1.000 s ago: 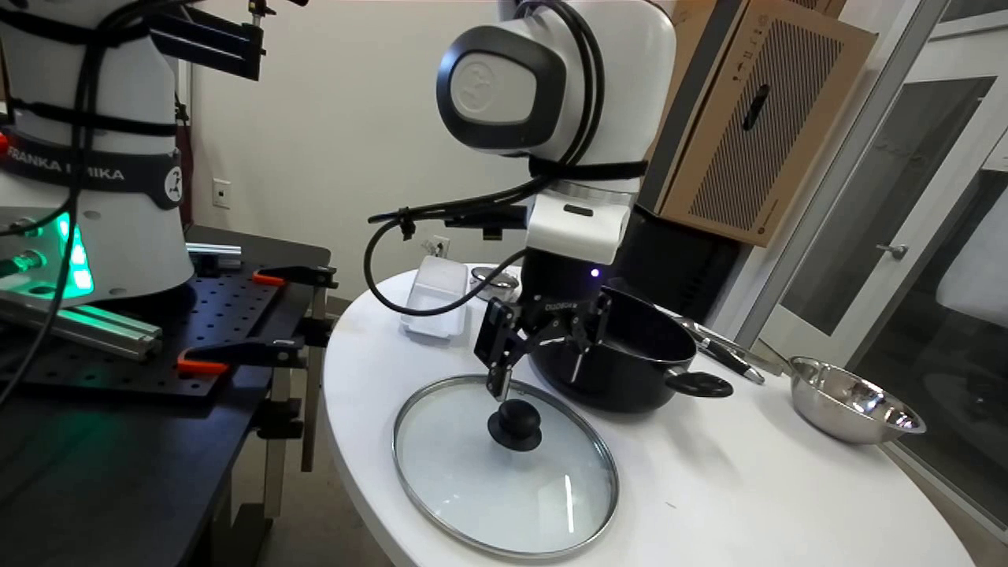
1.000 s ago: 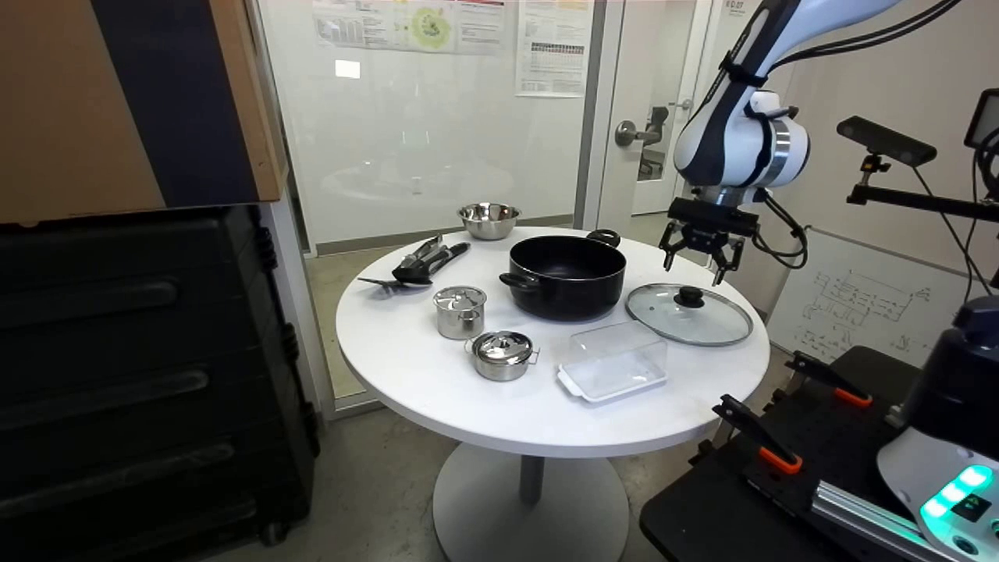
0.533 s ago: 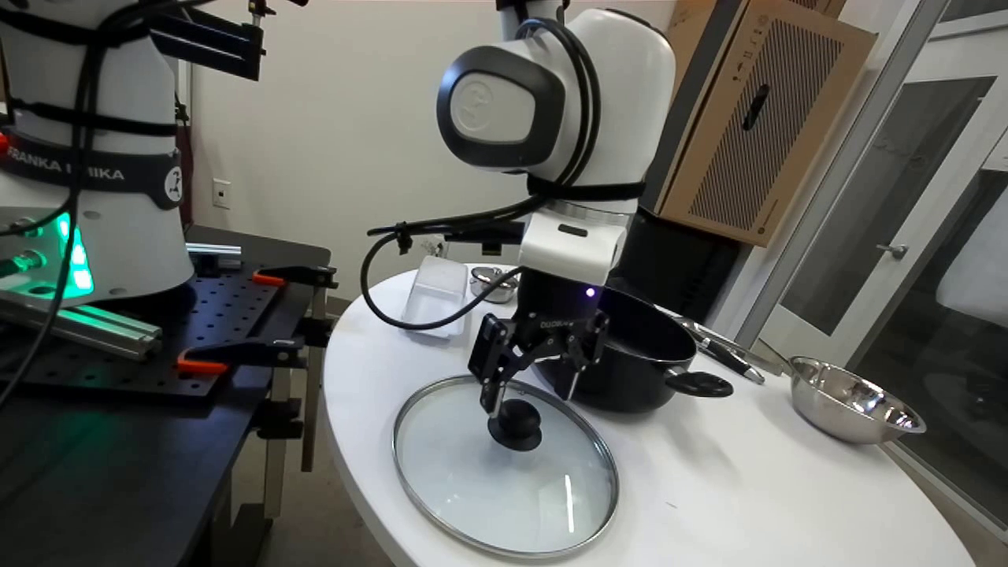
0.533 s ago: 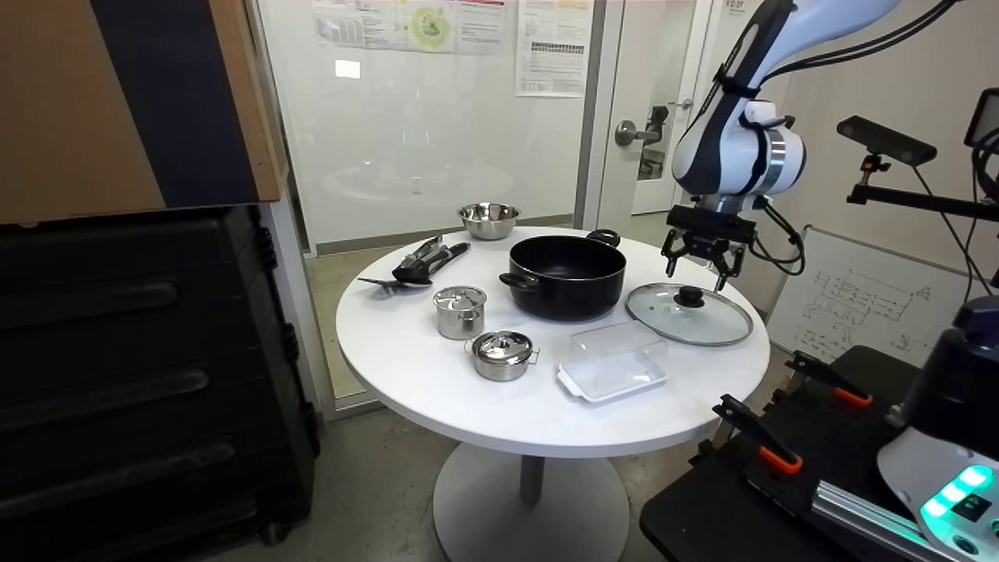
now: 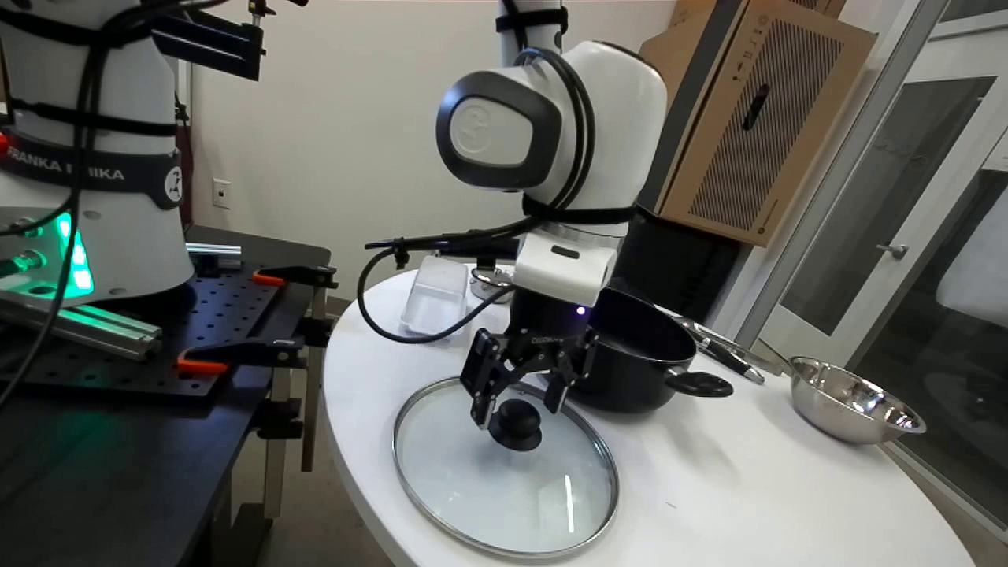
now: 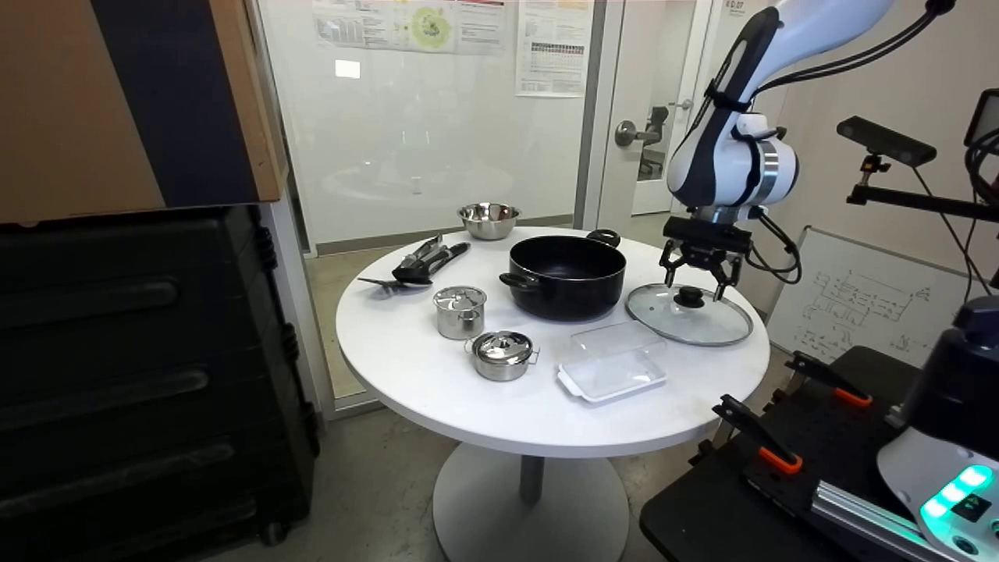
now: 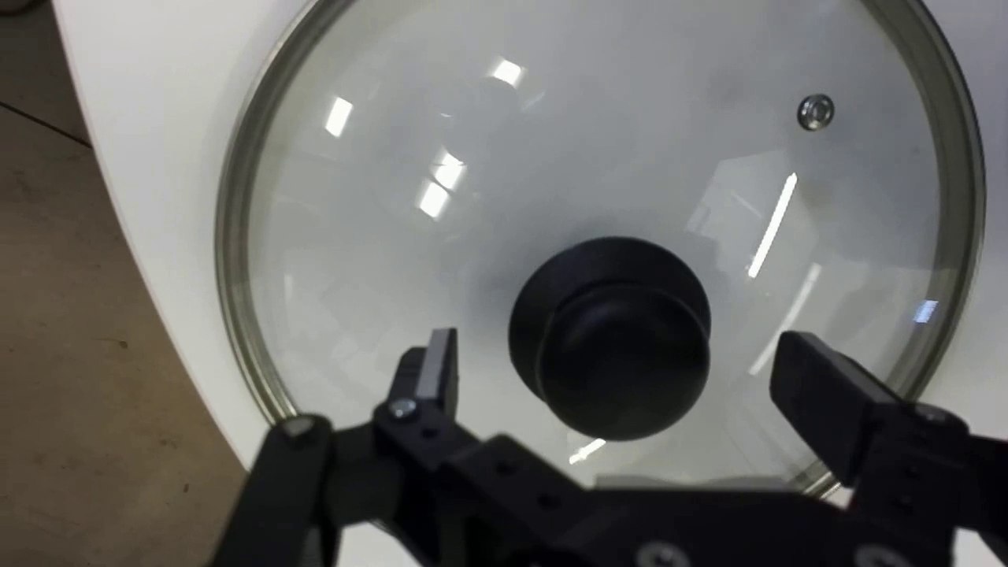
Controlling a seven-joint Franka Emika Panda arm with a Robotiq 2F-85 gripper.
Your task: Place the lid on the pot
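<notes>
The glass lid [image 5: 504, 500] lies flat on the white table, knob up; it also shows in the other views [image 6: 706, 326] [image 7: 598, 157]. Its black knob [image 5: 516, 435] stands between my fingers with a gap on each side in the wrist view [image 7: 626, 370]. My gripper [image 5: 517, 413] is open and empty, pointing down at the knob; it also shows in an exterior view [image 6: 693, 288] and the wrist view [image 7: 616, 339]. The black pot [image 5: 630, 382] stands uncovered beside the lid, partly hidden by my arm there; it shows whole in an exterior view [image 6: 568, 297]. It is out of the wrist view.
A clear plastic container [image 6: 613, 376] lies near the lid. Two small lidded steel pots [image 6: 460, 316] [image 6: 503, 365], black-handled utensils [image 6: 429, 261] and a steel bowl [image 6: 489, 222] stand around the pot. The table edge [image 7: 150, 268] runs close to the lid.
My gripper has moved down toward the lid's knob, and its fingertips now sit at either side of it. The fingers stay open. The lid and pot have not moved.
</notes>
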